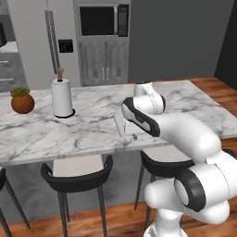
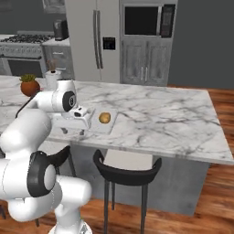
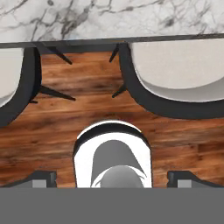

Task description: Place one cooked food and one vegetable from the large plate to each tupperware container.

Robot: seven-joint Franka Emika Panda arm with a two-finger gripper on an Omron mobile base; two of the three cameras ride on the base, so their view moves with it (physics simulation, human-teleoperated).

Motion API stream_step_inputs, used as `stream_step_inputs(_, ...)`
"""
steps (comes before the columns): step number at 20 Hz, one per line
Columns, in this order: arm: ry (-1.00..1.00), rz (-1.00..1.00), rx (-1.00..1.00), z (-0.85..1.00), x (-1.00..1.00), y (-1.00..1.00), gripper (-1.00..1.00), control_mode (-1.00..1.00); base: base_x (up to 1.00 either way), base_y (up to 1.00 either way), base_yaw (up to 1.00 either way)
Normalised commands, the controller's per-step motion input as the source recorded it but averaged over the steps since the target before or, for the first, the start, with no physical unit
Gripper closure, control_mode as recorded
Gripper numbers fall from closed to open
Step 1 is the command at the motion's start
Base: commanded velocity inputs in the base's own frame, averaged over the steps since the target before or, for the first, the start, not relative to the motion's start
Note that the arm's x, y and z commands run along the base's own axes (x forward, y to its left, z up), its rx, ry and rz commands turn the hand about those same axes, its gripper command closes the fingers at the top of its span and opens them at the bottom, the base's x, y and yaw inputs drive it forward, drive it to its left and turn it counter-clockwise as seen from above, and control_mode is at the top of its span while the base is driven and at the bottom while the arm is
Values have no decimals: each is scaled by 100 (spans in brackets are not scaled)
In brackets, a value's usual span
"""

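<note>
Right base view: wide-open gripper (image 2: 73,130) just beside tupperware container (image 2: 103,123).

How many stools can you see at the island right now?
3. One stool is tucked under the island's near edge on the left; another stool is beside it to the right, partly behind the arm; a third is partly visible at the far left edge. More may be out of frame.

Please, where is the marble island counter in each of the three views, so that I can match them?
Left base view: the marble island counter spans the middle, behind the arm.
Right base view: it crosses the middle, from the left edge to the right.
Hand view: its near edge is a band along the top.
Shared landmark: the black stools with pale seats, tucked under that near edge.
</note>
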Motion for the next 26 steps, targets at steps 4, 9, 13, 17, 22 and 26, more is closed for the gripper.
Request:
stream_step_inputs(4,0,0,0,0,0,0,-100,100,-56,93,0)
stream_step_inputs(9,0,0,0,0,0,0,-100,100,-31,100,0)
stream_step_inputs(13,0,0,0,0,0,0,-100,100,-10,100,0)
stream_step_inputs(17,0,0,0,0,0,0,-100,100,3,100,0)
stream_step_inputs(22,0,0,0,0,0,0,-100,100,22,100,-8)
stream_step_inputs(26,0,0,0,0,0,0,-100,100,40,99,-11)
